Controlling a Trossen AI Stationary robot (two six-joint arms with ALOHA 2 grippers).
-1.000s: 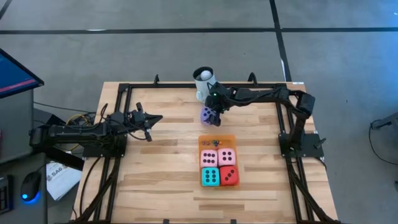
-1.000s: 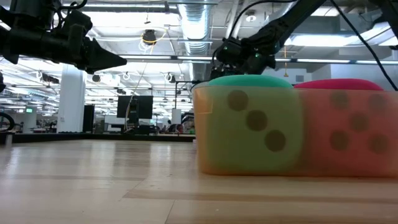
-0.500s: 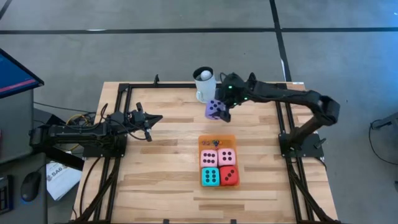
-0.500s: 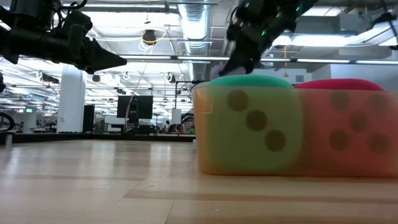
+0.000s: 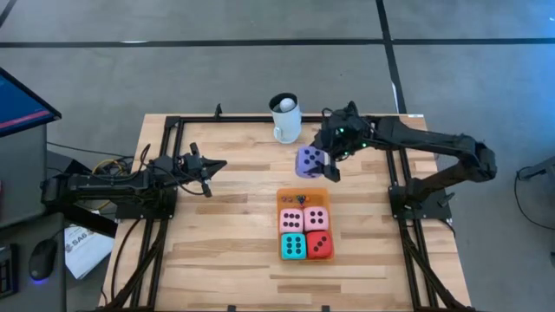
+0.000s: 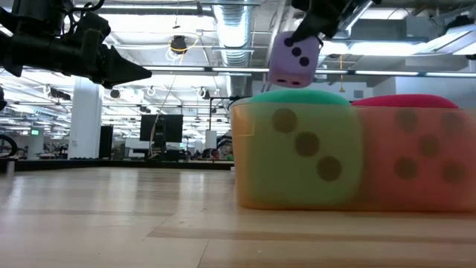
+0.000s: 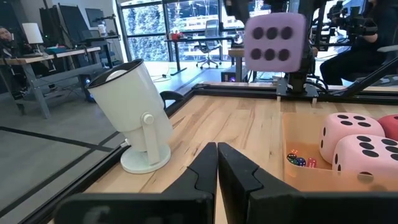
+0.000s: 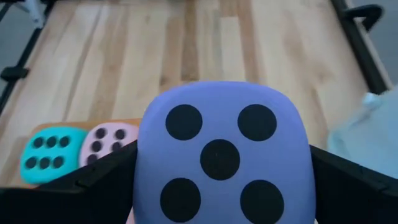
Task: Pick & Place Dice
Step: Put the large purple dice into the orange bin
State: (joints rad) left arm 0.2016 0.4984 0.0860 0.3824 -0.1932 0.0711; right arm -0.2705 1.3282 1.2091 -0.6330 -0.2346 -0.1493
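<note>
My right gripper (image 5: 317, 161) is shut on a purple die (image 5: 310, 161) with black pips, held in the air between the white mug (image 5: 284, 118) and the orange mat (image 5: 303, 192). In the low view the purple die (image 6: 294, 59) hangs above the teal die (image 6: 297, 149). Two pink dice (image 5: 303, 219), a teal die (image 5: 293, 246) and a red die (image 5: 319, 245) sit in a square on the mat, with tiny coloured pieces (image 7: 298, 160) at its far edge. My left gripper (image 5: 217, 165) waits shut and level over the table's left part. My right gripper pinches the purple die between its two fingers (image 8: 99, 177), one on each of two opposite sides (image 8: 144, 168). The fingers slant down from the table's far right. The die is lifted clear of the table, its five-pip face toward the wrist camera.
The white mug with a ball in it stands at the far edge, just left of the held die. A black frame (image 5: 173, 130) runs along the table's edges. Bare wood (image 5: 225, 225) lies left of the mat.
My right gripper has risen and drawn toward the table's right edge, away from the mug. The purple die has come up with it, from low at the table to well clear of it, and has turned somewhat in the hold.
</note>
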